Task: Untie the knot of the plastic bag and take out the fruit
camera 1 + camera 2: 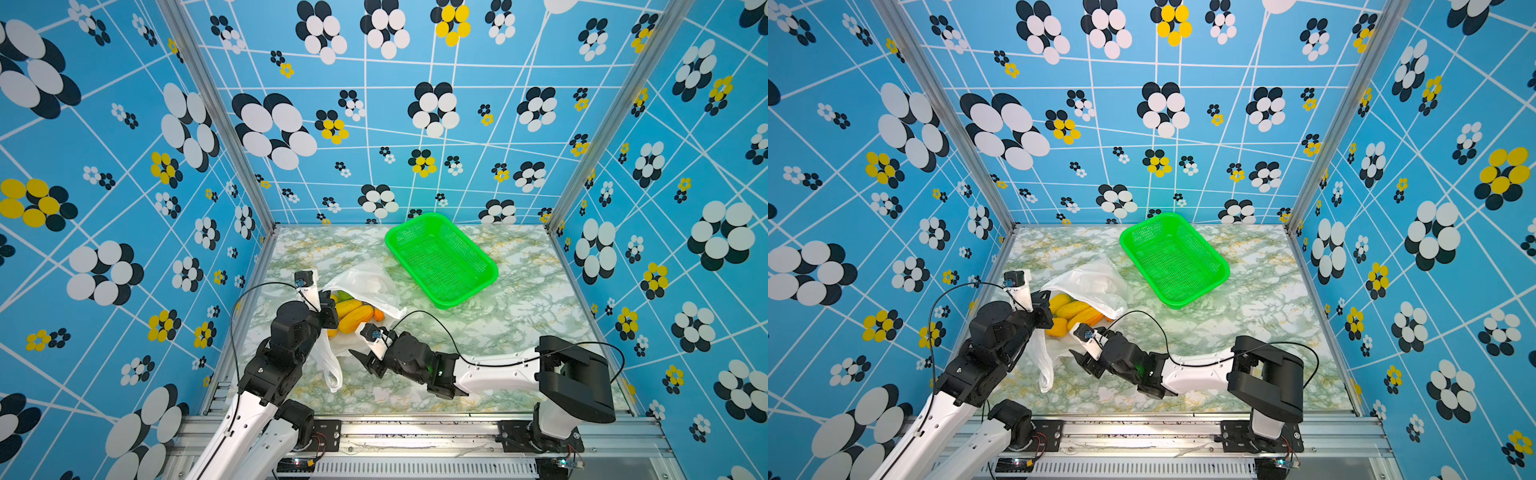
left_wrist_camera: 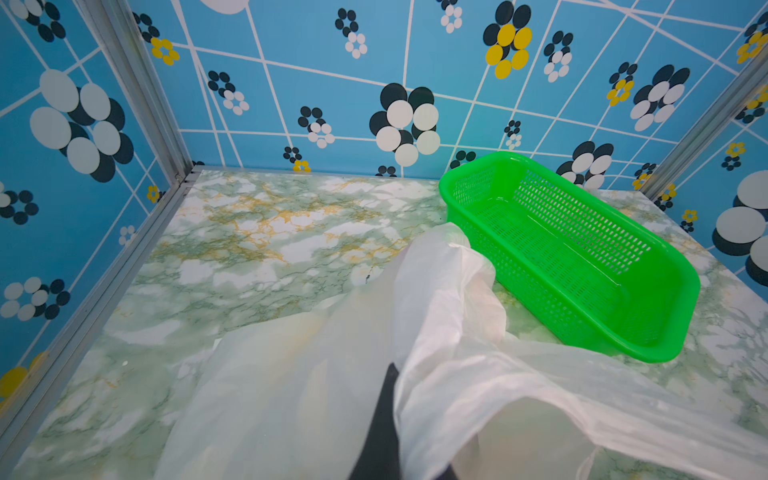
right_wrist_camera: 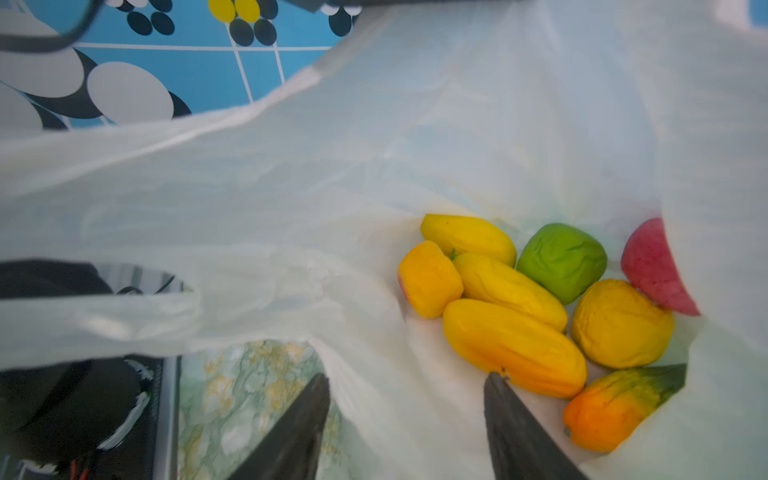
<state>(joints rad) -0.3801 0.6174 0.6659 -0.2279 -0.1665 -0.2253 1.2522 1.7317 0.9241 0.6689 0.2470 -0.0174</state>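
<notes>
In a top view the plastic bag [image 1: 365, 282] lies near the table's [image 1: 519, 299] left edge with its mouth toward the front edge and the fruit [image 1: 353, 316] inside. No knot shows. The left tool [image 1: 329, 309] is at the bag's left rim. The right tool [image 1: 360, 360] is nearer the mouth, and the fruit lies just beyond it toward the back edge.

The left wrist view adds that the left tool is clamped shut on bag film.

The right wrist view shows the right tool's jaws partly apart and empty. One finger is just beside the long yellow fruit [image 3: 515, 349], which lies slantwise across its reach.
</notes>
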